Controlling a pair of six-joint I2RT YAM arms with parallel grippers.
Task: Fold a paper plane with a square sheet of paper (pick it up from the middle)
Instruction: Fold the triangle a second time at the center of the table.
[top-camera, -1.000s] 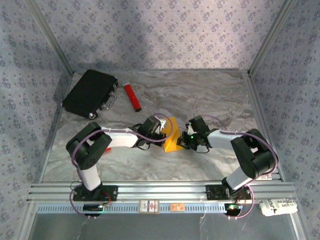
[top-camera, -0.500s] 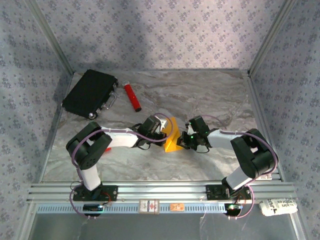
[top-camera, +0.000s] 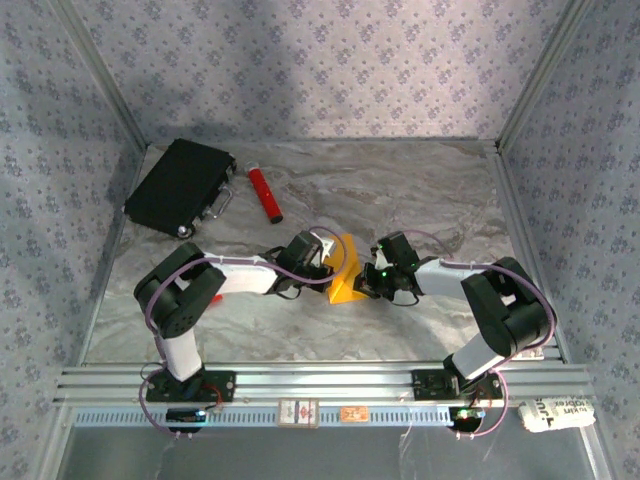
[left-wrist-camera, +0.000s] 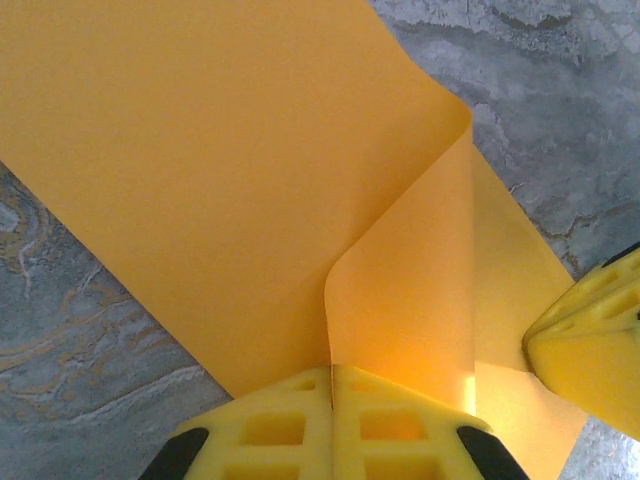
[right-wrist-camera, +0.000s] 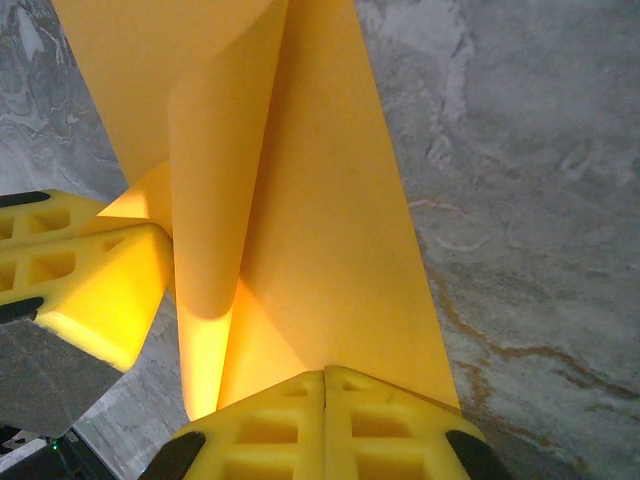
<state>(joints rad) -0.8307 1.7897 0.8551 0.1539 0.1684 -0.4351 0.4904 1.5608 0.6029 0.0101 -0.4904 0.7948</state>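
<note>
The square sheet of paper (top-camera: 345, 272) is plain orange-yellow without any mark, brighter where light passes through it and darker in its shaded curl. The left gripper (left-wrist-camera: 332, 372) has bright yellow fingers (left-wrist-camera: 275, 430) with a grid of square hollows and black edges. The right gripper (right-wrist-camera: 325, 372) has the same yellow fingers (right-wrist-camera: 390, 425). The table (top-camera: 420, 190) is grey marble with pale and brownish veins. The walls (top-camera: 330, 60) are blue-grey with a small repeated flower pattern. The case (top-camera: 180, 185) is black, the cylinder (top-camera: 264, 194) is red, the arms (top-camera: 240, 275) are black and white, and the rail (top-camera: 320, 380) is silver.
</note>
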